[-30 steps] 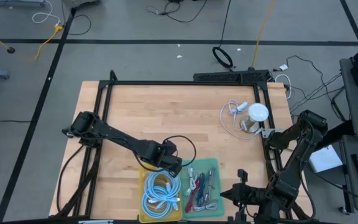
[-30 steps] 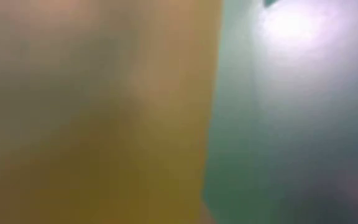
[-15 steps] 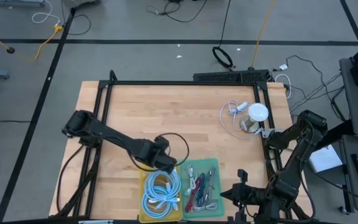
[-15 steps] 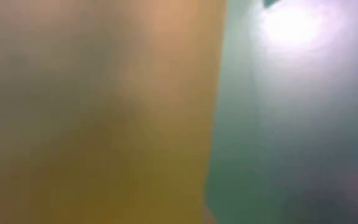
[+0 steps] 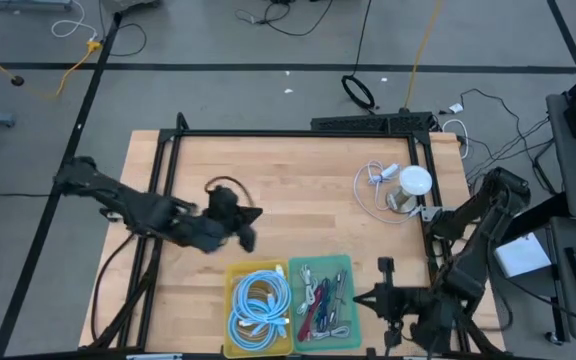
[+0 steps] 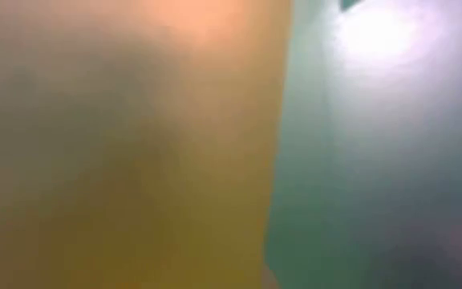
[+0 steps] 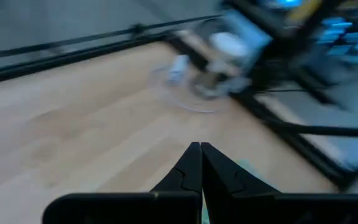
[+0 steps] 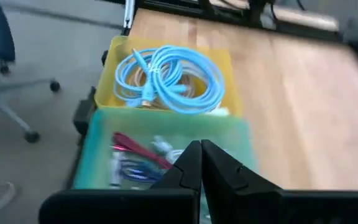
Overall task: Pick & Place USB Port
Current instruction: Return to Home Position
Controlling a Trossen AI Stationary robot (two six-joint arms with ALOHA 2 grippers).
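Below my left gripper (image 7: 199, 149), its fingers pressed together and empty, lies the bare table (image 5: 308, 180). Just ahead of my right gripper (image 8: 199, 148), likewise closed on nothing, sit the yellow bin (image 8: 112, 93) holding a blue cable (image 8: 169, 78) and the green bin (image 8: 98, 146) holding smaller cables (image 8: 132, 158).

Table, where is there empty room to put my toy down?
Bare wood runs across the table middle, between the left gripper and the white cable. Crowded: the near edge, with the yellow bin, green bin and right gripper.
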